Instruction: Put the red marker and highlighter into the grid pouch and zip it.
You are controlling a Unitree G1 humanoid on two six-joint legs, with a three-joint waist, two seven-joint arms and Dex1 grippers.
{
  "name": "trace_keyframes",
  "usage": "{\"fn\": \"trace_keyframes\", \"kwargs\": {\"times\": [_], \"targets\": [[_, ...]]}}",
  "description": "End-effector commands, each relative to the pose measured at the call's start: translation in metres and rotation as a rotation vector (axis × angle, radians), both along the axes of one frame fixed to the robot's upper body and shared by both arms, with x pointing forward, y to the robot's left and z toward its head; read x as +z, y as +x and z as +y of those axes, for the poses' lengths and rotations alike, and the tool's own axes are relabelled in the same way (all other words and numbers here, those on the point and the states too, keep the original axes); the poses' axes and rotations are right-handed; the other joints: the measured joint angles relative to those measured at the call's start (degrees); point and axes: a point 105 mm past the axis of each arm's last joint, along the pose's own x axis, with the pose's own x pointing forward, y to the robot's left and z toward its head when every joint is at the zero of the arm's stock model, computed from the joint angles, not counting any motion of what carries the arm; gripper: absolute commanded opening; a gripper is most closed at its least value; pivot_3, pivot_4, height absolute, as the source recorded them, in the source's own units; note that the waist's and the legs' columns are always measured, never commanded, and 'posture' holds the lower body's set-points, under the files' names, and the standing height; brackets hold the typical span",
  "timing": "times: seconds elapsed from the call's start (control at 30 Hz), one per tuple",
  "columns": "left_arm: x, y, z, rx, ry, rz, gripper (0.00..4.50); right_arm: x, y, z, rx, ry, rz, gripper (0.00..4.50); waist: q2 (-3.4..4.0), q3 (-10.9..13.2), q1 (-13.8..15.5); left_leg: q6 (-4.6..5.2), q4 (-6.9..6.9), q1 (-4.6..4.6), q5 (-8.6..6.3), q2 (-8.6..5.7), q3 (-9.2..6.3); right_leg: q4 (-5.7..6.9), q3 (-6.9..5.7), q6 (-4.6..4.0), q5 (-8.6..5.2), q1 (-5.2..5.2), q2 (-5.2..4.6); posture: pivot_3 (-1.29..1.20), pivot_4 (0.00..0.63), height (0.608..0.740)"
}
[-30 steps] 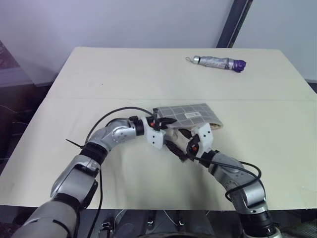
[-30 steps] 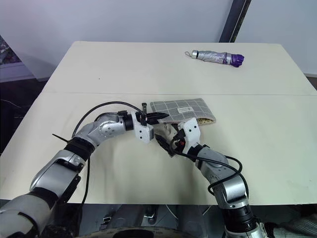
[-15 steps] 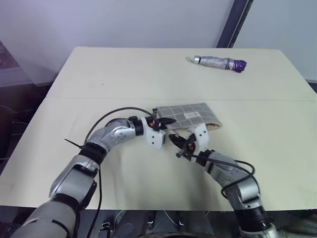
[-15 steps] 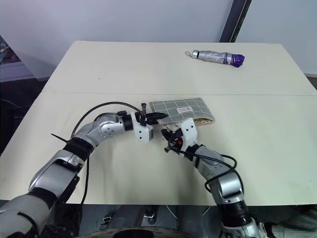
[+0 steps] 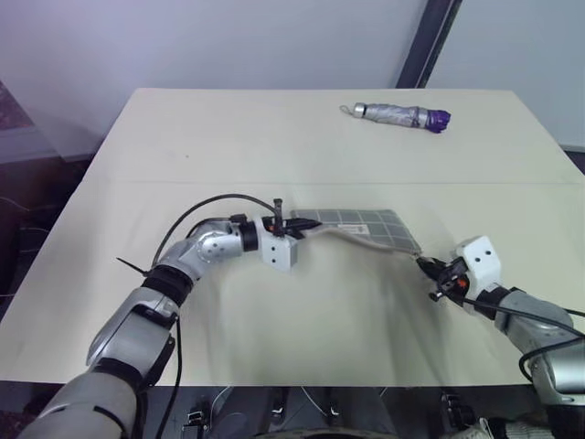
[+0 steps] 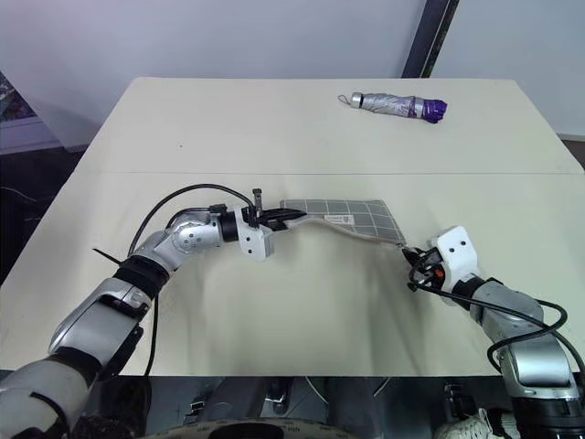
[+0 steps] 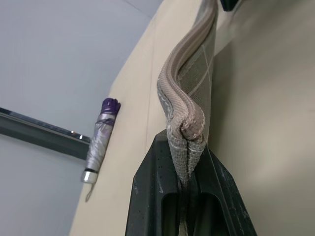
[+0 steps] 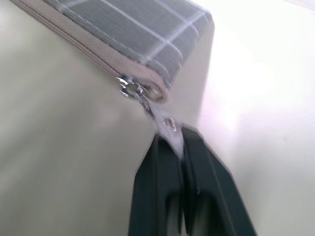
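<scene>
The grid pouch (image 5: 362, 224) lies stretched out near the middle of the table, grey with white lines. My left gripper (image 5: 294, 222) is shut on the pouch's left end (image 7: 189, 132), pinching the doubled fabric edge. At the pouch's right corner, my right gripper (image 5: 428, 268) is shut on the metal zipper pull tab (image 8: 165, 124). The zipper seam looks shut along the pouch's near edge. The red marker and the highlighter are hidden.
A folded silver and purple umbrella (image 5: 400, 116) lies at the far right of the cream table (image 5: 228, 137). The table's near edge runs just below both arms.
My right gripper closed on the zipper pull and travelled right along the pouch to its right corner. The pouch's gaping mouth closed and the pouch now lies flatter and stretched. The left gripper held still.
</scene>
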Motion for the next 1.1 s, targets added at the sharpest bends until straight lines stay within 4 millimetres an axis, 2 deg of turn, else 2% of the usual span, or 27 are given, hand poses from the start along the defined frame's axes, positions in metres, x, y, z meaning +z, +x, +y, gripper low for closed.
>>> {"fn": "trace_keyframes", "kwargs": {"times": [0.03, 0.13, 0.2, 0.27, 0.3, 0.37, 0.53, 0.63, 0.73, 0.9, 1.03, 1.1], "targets": [[0.009, 0.010, 0.014, 0.058, -0.070, 0.079, 0.69, 0.007, -0.001, 0.005, 0.007, 0.022, -0.012, 0.00, 0.00, 0.00, 0.05, 0.00, 0.01, 0.00, 0.00, 0.00, 0.00, 0.00, 0.00, 0.00, 0.00, 0.00, 0.00, 0.00, 0.150, 0.740], [0.001, -0.002, 0.010, -0.011, -0.066, 0.194, 2.05, 0.013, 0.000, 0.015, 0.033, 0.072, -0.027, 0.95, 0.00, 0.00, 0.01, 0.01, 0.06, 0.02, 0.00, 0.01, 0.00, -0.01, -0.01, -0.01, -0.01, -0.06, 0.00, 0.00, 0.150, 0.740], [0.005, -0.005, 0.012, -0.020, -0.116, 0.232, 3.06, 0.017, -0.004, 0.015, 0.050, 0.078, -0.028, 1.87, 0.03, -0.01, 0.09, 0.03, 0.06, 0.03, -0.02, 0.00, 0.00, -0.03, 0.01, -0.02, -0.01, -0.08, -0.01, 0.00, 0.150, 0.740], [0.010, -0.005, 0.021, -0.007, -0.194, 0.301, 4.16, 0.019, -0.015, 0.011, 0.073, 0.079, -0.008, 3.00, 0.02, -0.01, 0.24, 0.05, 0.07, 0.01, -0.03, 0.00, 0.00, -0.06, 0.01, -0.02, -0.01, -0.10, -0.01, 0.00, 0.150, 0.740], [0.011, -0.005, 0.029, 0.005, -0.235, 0.356, 4.50, 0.019, -0.023, 0.009, 0.091, 0.075, 0.009, 3.61, 0.02, -0.01, 0.28, 0.08, 0.07, 0.00, -0.05, 0.00, 0.00, -0.06, 0.00, -0.02, -0.01, -0.10, -0.01, 0.00, 0.150, 0.740], [0.008, -0.005, 0.049, 0.051, -0.308, 0.488, 4.50, 0.021, -0.039, 0.006, 0.121, 0.071, 0.042, 4.46, 0.03, -0.01, 0.14, 0.12, 0.04, -0.01, -0.07, -0.01, -0.01, -0.06, 0.00, -0.02, -0.01, -0.12, -0.02, 0.00, 0.150, 0.740], [0.007, -0.003, 0.085, 0.212, -0.484, 0.796, 4.50, 0.036, -0.062, -0.003, 0.135, 0.065, 0.055, 4.46, 0.07, -0.01, -0.30, 0.12, -0.01, 0.03, -0.08, 0.02, 0.01, -0.02, 0.07, -0.06, -0.03, -0.15, 0.03, 0.00, 0.150, 0.740], [0.021, -0.003, 0.100, 0.256, -0.548, 0.875, 4.50, 0.051, -0.062, 0.006, 0.167, 0.080, -0.010, 4.46, 0.03, 0.02, -0.07, 0.11, 0.06, 0.08, -0.07, 0.07, 0.00, -0.02, 0.06, -0.25, -0.18, 0.14, 0.04, 0.00, 0.150, 0.740], [0.030, 0.018, 0.121, 0.367, -0.639, 0.869, 4.50, 0.066, -0.058, 0.026, 0.237, 0.124, -0.071, 4.46, 0.04, 0.01, -0.01, 0.11, 0.04, 0.20, -0.08, 0.09, 0.01, 0.00, 0.06, -0.13, -0.27, 0.35, 0.04, 0.00, 0.150, 0.740], [0.021, 0.047, 0.161, 0.557, -0.731, 0.836, 4.50, 0.056, -0.073, 0.051, 0.405, 0.125, 0.003, 4.46, 0.04, -0.02, 0.22, 0.05, -0.06, 0.35, -0.04, 0.12, 0.01, -0.02, 0.02, -0.21, -0.27, 0.22, 0.02, 0.00, 0.150, 0.740], [0.027, 0.061, 0.191, 0.668, -0.766, 0.764, 4.50, 0.047, -0.088, 0.054, 0.457, 0.071, 0.027, 4.46, 0.01, -0.01, 0.24, 0.02, -0.10, 0.24, -0.03, 0.10, 0.01, -0.07, 0.01, -0.37, -0.35, 0.06, 0.02, 0.00, 0.150, 0.740], [0.032, 0.068, 0.202, 0.713, -0.802, 0.722, 4.50, 0.042, -0.090, 0.053, 0.452, 0.051, 0.025, 4.46, -0.02, 0.00, 0.28, 0.04, -0.09, 0.04, -0.06, 0.04, 0.02, -0.13, 0.01, -0.16, -0.22, -0.08, 0.00, 0.00, 0.150, 0.740]]}}
